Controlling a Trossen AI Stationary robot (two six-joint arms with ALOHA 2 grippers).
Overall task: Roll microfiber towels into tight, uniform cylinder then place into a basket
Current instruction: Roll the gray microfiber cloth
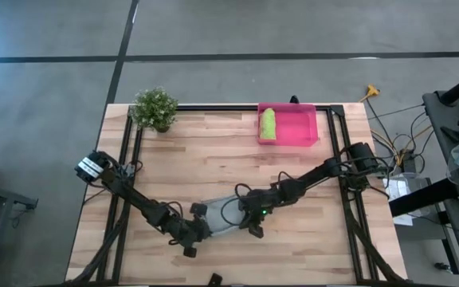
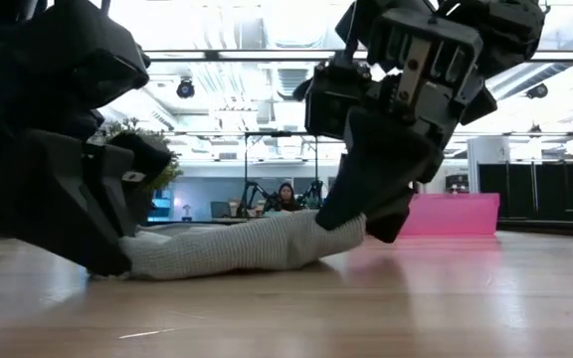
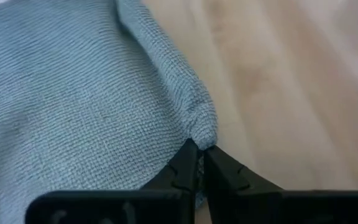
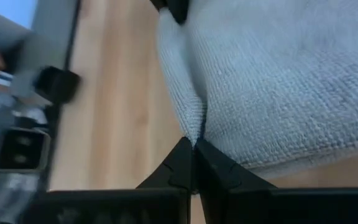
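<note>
1. The left hand [image 3: 196, 163] is clenched on one end of the grey towel [image 1: 223, 220], pinching its edge against the wooden counter [image 1: 213, 151].
2. The right hand [image 4: 192, 163] is clenched on the towel's other end; the bunched towel lies between the two hands.
3. Beyond the right hand, well apart, the pink basket [image 1: 297, 135] holds the rolled lime green towel [image 1: 268, 123].
4. Far beyond the left hand stands a potted plant [image 1: 154, 108].
</note>
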